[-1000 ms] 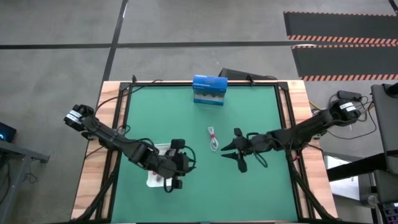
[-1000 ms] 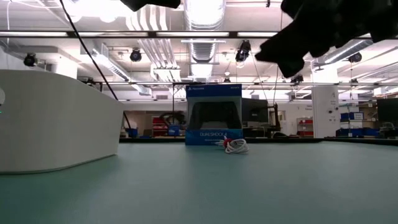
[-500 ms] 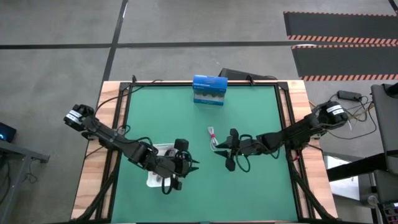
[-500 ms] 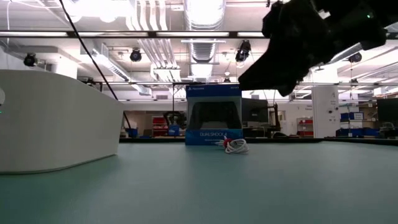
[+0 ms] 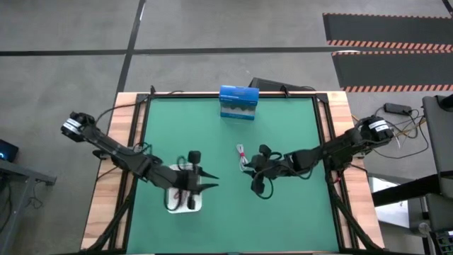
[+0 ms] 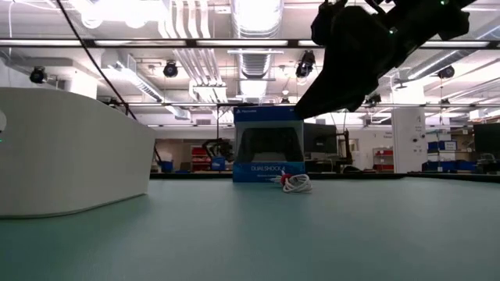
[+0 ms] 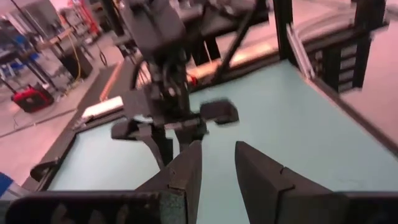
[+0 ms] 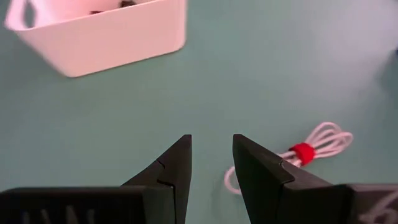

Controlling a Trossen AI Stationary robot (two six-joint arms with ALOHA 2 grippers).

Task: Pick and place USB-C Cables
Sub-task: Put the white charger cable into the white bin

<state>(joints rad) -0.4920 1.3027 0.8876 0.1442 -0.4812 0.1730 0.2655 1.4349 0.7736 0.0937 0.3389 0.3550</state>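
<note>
The white cable bundle (image 5: 243, 157) with a red tie lies on the green mat; it shows in the right wrist view (image 8: 314, 149) and in the low view (image 6: 297, 183), in front of the blue box. My right gripper (image 5: 250, 170) (image 8: 211, 140) hovers just to the cable's right, open by a narrow gap, with nothing between the fingers. My left gripper (image 5: 209, 184) (image 7: 217, 149) is open above the white tray (image 5: 173, 205) (image 8: 106, 34), pointing toward the right arm. Something dark lies in the tray. A pink-red cable shows there too.
The blue box (image 5: 238, 103) (image 6: 268, 144) stands at the table's far edge, in the middle. The white tray (image 6: 70, 156) sits near the near-left part of the mat. The green mat (image 5: 297, 212) is bare on the right and in the near middle.
My right gripper has moved toward the table's left and lower, closing in on the white cable. My left arm has drawn back toward the left, its gripper shifting a little over the tray. The cable and the tray have stayed in place.
</note>
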